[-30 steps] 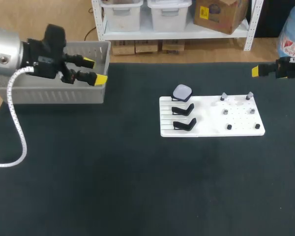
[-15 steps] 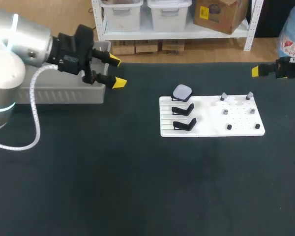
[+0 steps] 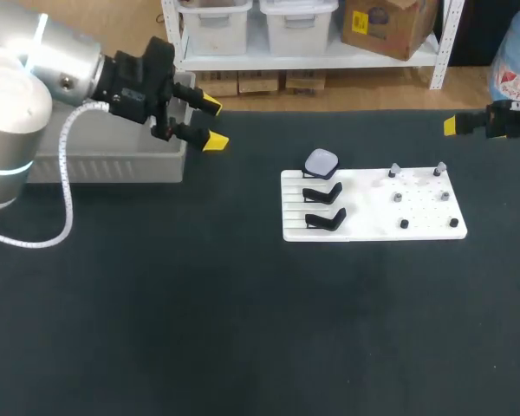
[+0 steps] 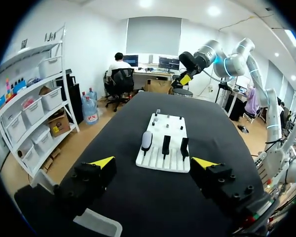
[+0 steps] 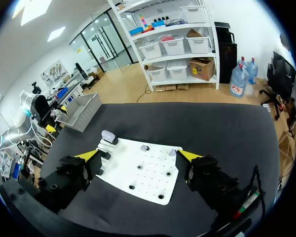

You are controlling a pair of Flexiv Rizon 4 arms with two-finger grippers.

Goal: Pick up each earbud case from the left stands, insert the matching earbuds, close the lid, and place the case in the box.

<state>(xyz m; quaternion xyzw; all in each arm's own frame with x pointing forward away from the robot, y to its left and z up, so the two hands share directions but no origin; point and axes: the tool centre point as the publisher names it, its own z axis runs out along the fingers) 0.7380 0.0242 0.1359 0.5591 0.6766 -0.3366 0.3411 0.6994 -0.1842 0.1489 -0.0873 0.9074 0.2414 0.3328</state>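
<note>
A black table (image 3: 243,329) holds a grey box (image 3: 104,160) at left and a white board (image 3: 416,227) right of centre. The left gripper (image 3: 213,124) hangs open and empty beside the box; the right gripper (image 5: 138,155), fingers apart, is at the far right. A pale earbud case (image 3: 321,162) sits on the board's rearmost stand.

Bright, even light from overhead falls on the black table (image 3: 243,329). The white stand board (image 3: 373,227) looks nearly washed out; well left of it, the left arm (image 3: 17,82)'s silver shell carries a white sheen.
</note>
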